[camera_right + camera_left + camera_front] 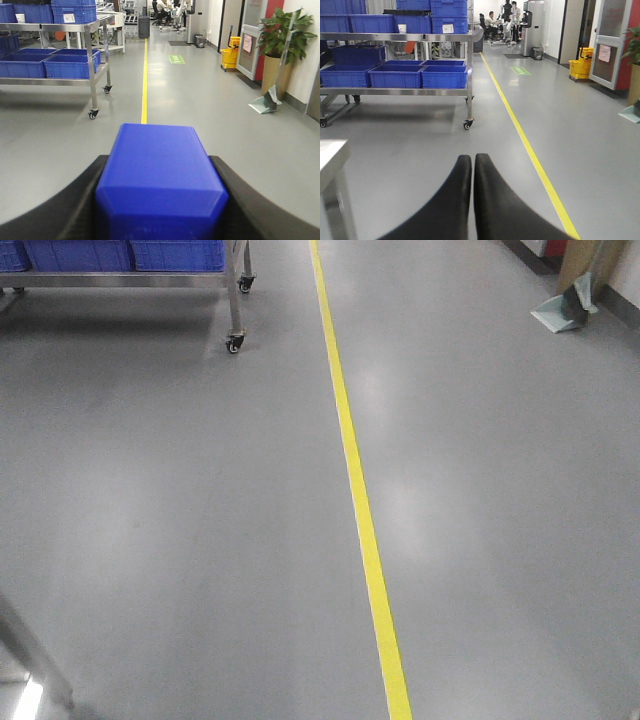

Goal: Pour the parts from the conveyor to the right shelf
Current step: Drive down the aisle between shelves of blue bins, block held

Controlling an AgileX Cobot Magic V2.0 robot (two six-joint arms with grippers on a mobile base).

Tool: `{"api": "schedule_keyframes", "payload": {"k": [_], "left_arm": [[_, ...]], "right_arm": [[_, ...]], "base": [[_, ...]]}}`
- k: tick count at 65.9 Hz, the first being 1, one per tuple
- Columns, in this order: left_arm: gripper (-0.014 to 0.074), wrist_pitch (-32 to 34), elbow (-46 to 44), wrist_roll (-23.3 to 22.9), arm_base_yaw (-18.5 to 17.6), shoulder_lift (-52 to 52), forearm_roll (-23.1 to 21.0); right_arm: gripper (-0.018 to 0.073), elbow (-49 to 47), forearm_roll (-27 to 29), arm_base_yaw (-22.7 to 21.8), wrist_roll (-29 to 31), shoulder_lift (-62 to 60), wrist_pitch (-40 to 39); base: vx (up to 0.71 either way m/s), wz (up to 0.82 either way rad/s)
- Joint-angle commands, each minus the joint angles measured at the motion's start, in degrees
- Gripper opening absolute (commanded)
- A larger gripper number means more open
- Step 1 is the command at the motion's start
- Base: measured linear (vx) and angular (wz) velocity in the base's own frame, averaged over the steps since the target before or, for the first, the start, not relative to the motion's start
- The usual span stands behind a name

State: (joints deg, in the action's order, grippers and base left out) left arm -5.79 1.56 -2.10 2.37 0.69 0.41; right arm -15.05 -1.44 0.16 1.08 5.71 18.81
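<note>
Ext. front view: grey floor (pixel 200 540) w/ yellow line (pixel 360 510) running fwd. Wheeled steel cart (pixel 236 300) carrying blue bins (pixel 120 252) sits top left; dustpan (pixel 563 310) top right by the wall. No arm, conveyor or right shelf in frame.

L wrist view: left hand (pixel 473 159) has its fingers pressed together w/ nothing between them, and hangs above bare floor. The cart stands ahead-left, bins on both levels. Yellow mop bucket (pixel 581 62) is far right, near a door.

R wrist view: right hand (pixel 159 162) pinches the blue block (pixel 160 185), one finger on each side. The block fills the lower centre of frame, above the floor and in line with the yellow line. Potted plant (pixel 285 35) is at right.

Status (est.): pick-up from the conveyor looks done, since the block is secured in the right hand. The unit reads as in transit over open floor. Remaining: reach the right shelf, then tip or release the block into it. The shelf is not visible in any view, so the approach left cannot be judged
</note>
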Motion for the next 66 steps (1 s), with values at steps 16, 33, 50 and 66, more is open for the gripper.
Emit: {"api": "schedule_keyframes", "payload": {"k": [16, 33, 50, 66], "left_arm": [[-0.0006, 4.53, -1.13, -0.49, -0.3, 0.62, -0.41], [-0.0006, 4.53, -1.13, -0.49, -0.3, 0.62, -0.41], [-0.0006, 4.53, -1.13, -0.49, -0.3, 0.62, -0.41], [-0.0006, 4.53, -1.13, -0.49, -0.3, 0.62, -0.41]], "right_arm": [[-0.0004, -1.63, -0.39, -0.3, 0.08, 0.68, -4.59], [-0.0004, -1.63, -0.39, -0.3, 0.08, 0.68, -4.59], [-0.0004, -1.63, -0.39, -0.3, 0.08, 0.68, -4.59], [-0.0004, -1.63, -0.39, -0.3, 0.08, 0.68, -4.59]], "base": [[0.85, 0.06], [0.84, 0.02], [0.79, 0.08], [0.75, 0.16]]}}
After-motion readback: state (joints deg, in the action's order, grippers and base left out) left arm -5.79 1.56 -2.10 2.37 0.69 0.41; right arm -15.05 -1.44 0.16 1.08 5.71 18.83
